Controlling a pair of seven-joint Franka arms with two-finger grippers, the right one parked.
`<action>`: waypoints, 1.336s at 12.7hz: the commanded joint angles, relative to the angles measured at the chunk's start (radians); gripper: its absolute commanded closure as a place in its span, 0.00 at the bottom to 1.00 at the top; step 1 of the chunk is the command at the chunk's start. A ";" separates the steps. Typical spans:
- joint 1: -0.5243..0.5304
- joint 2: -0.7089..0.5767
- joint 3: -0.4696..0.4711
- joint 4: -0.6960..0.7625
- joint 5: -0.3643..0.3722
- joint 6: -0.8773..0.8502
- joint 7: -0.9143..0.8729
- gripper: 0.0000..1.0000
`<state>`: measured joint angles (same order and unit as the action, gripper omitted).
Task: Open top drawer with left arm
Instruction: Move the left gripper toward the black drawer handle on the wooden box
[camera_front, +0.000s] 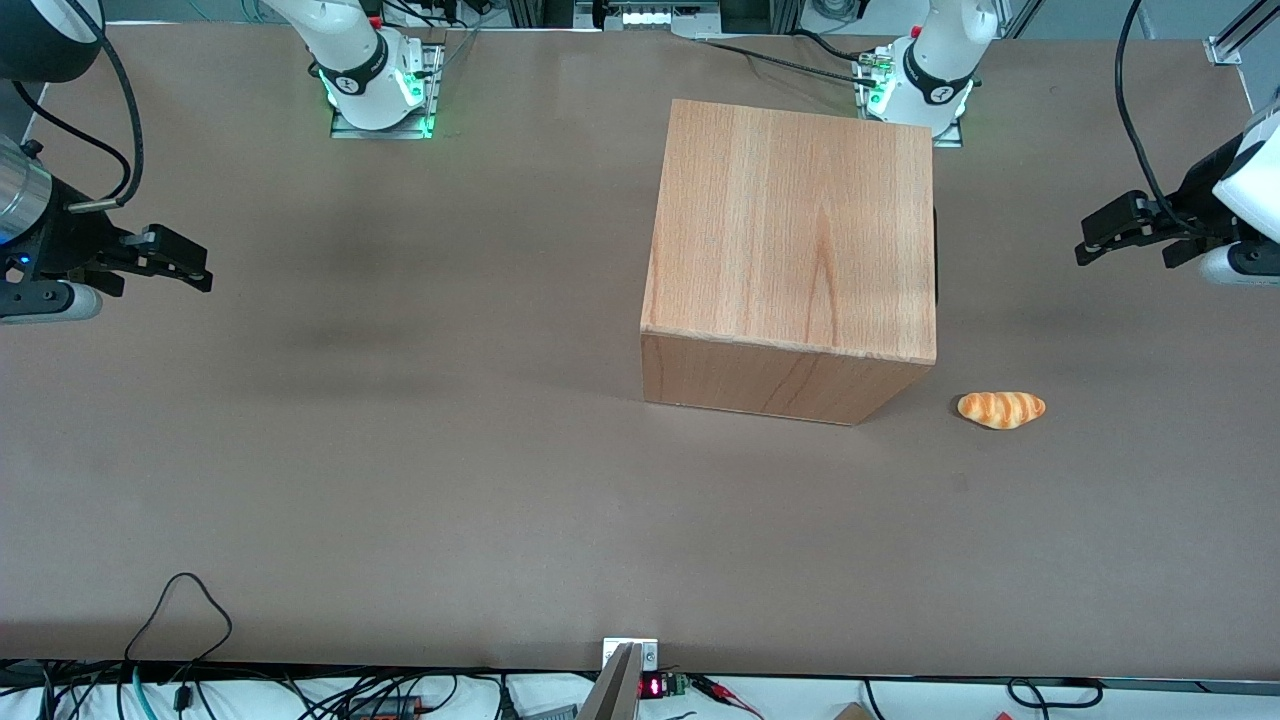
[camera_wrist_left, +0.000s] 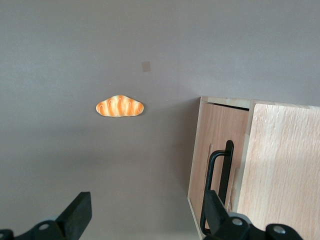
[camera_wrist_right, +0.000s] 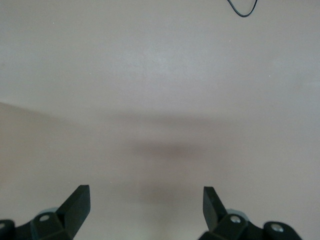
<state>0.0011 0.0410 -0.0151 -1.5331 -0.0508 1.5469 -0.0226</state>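
The wooden cabinet (camera_front: 790, 230) stands mid-table, its front facing the working arm's end. In the front view only a black sliver of handle (camera_front: 935, 262) shows at that face. The left wrist view shows the top drawer's flat front panel (camera_wrist_left: 220, 131) with its long black bar handle (camera_wrist_left: 223, 172); the panel sits close against the cabinet box (camera_wrist_left: 285, 165). The left arm's gripper (camera_front: 1095, 238) (camera_wrist_left: 146, 202) hovers open in front of the drawer, apart from the handle, with nothing between its fingers.
A striped bread roll (camera_front: 1001, 409) (camera_wrist_left: 120, 106) lies on the brown table (camera_front: 400, 450), nearer the front camera than the gripper and beside the cabinet's front corner. Cables run along the table's edges.
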 joint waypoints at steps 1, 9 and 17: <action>0.002 -0.001 -0.005 0.014 0.031 -0.014 0.019 0.00; 0.004 0.086 -0.005 0.016 -0.132 -0.100 -0.065 0.00; 0.000 0.212 -0.011 0.021 -0.127 -0.195 -0.014 0.00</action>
<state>-0.0021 0.2155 -0.0241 -1.5384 -0.1622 1.3970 -0.0678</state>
